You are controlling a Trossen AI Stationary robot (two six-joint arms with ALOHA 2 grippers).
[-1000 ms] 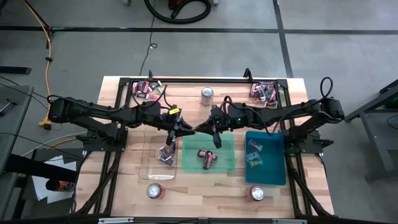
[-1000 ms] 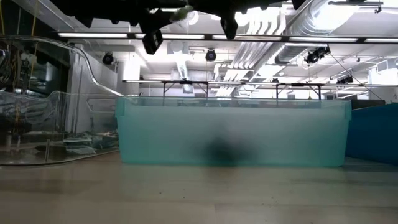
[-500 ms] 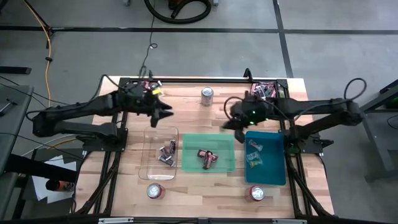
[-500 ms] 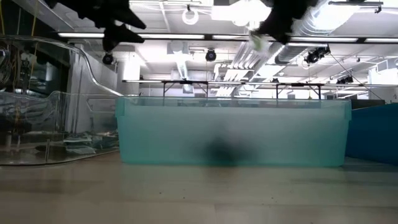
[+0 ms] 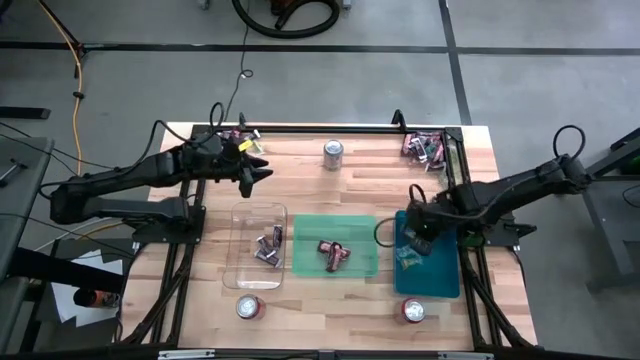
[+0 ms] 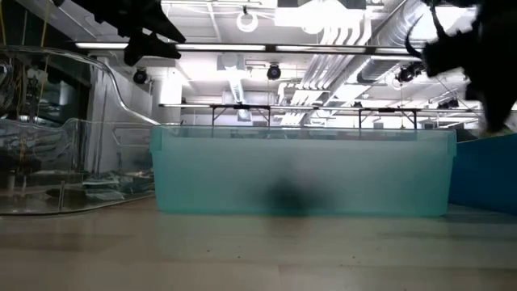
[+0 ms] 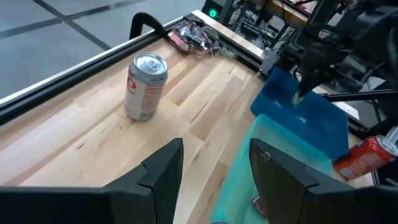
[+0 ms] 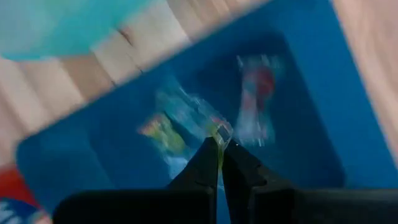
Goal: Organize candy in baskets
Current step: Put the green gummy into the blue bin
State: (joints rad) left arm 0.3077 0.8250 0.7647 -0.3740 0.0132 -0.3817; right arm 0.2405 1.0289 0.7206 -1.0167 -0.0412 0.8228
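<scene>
The right gripper (image 5: 418, 232) hangs over the near-left part of the solid blue basket (image 5: 440, 282), its dark fingers pinched tight on a small light green sweet (image 8: 221, 134) in a crinkly wrapper. Below it, two more pale, pink-and-green wrapped sweets (image 8: 255, 99) lie on the smooth blue floor of that basket.

The left gripper (image 5: 262, 172) is held above the bare wood of the tabletop (image 5: 300, 180), near its far left side, with its fingers (image 7: 163, 169) spread apart and nothing between them.

The translucent green basket (image 5: 362, 262) sits in the middle with maroon-brown sweets (image 5: 333, 254) in a small heap. To its left the clear basket (image 5: 240, 270), glassy with rounded corners, holds dark and silver sweets (image 5: 269, 246). Loose piles of wrapped candy (image 5: 424, 147) lie at the two far corners of the pale planked tabletop. A round silver drink can (image 5: 333, 153) stands upright at the far edge, and two red cans (image 5: 412, 311) stand near the front edge.
</scene>
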